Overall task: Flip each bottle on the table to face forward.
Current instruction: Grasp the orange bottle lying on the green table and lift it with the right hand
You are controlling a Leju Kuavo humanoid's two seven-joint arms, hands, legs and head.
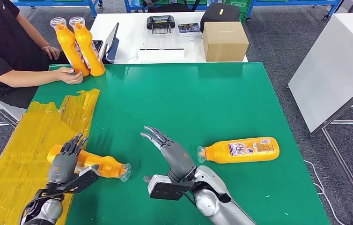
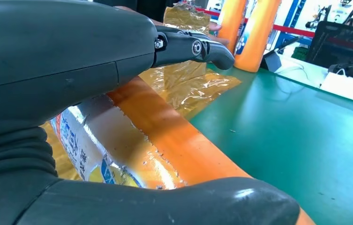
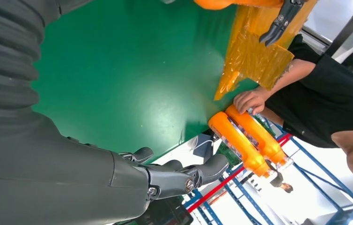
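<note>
An orange bottle (image 1: 100,165) lies on its side at the near left of the green table (image 1: 188,93), cap pointing right. My left hand (image 1: 64,159) lies over its base end with fingers stretched straight. In the left wrist view the bottle (image 2: 165,140) runs between the thumb and the palm of that hand (image 2: 71,61). A second orange bottle (image 1: 240,150) lies label up at the near right, cap toward my right hand (image 1: 170,150), which hovers just left of it, fingers spread and holding nothing. Two orange bottles (image 1: 81,44) stand upright at the far left corner.
A person sits at the far left, one hand (image 1: 69,75) touching the upright bottles (image 3: 245,136). Crinkled yellow film (image 1: 20,145) covers the table's left strip. Behind it, a white table (image 1: 132,28) carries a cardboard box (image 1: 224,41) and a controller (image 1: 160,22).
</note>
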